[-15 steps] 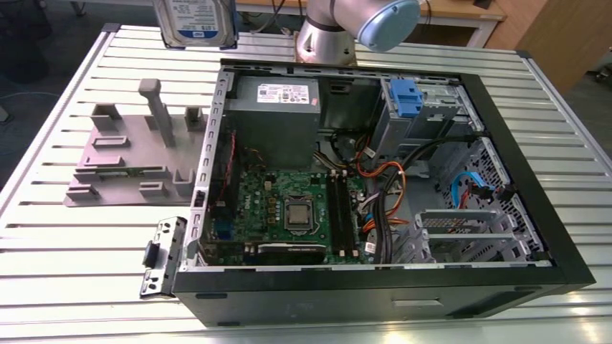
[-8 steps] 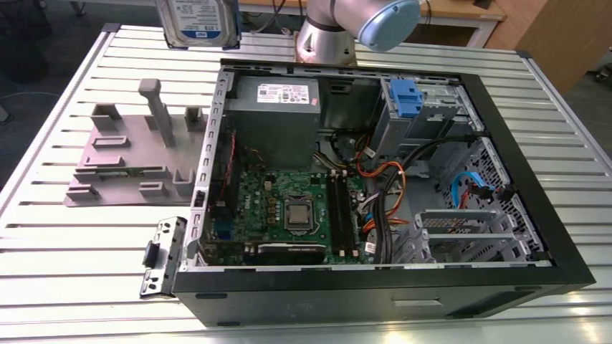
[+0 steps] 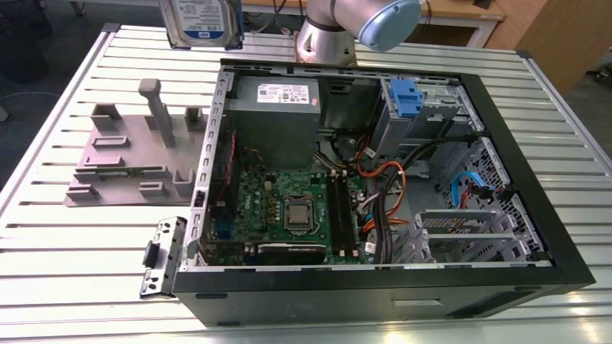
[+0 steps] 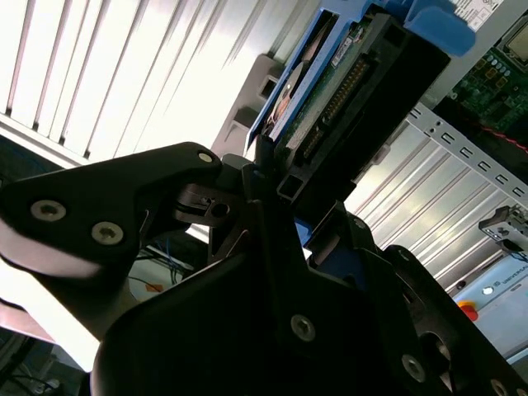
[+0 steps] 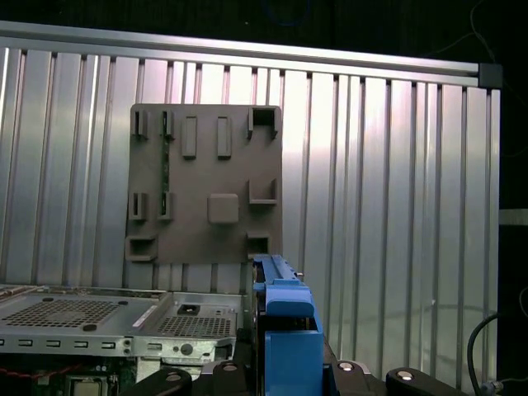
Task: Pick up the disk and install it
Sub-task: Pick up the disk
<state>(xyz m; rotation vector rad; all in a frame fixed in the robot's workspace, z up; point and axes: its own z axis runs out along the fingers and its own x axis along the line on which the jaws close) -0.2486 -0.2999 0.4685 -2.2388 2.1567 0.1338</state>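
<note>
Gripper (image 4: pixel 276 194) is clamped shut on the disk (image 4: pixel 346 78), which sticks out lengthwise beyond it, held in the air over the tabletop's (image 3: pixel 77 272) far edge. Open computer case (image 3: pixel 521 165) sits toward the exterior view's right of the disk, grey stand (image 3: pixel 134 154) roughly beneath.

Silver arm (image 3: pixel 320 39) with pale blue joint cap (image 3: pixel 388 21); black fingers (image 4: pixel 124 198) dotted with silver screws (image 4: pixel 107 233).
</note>
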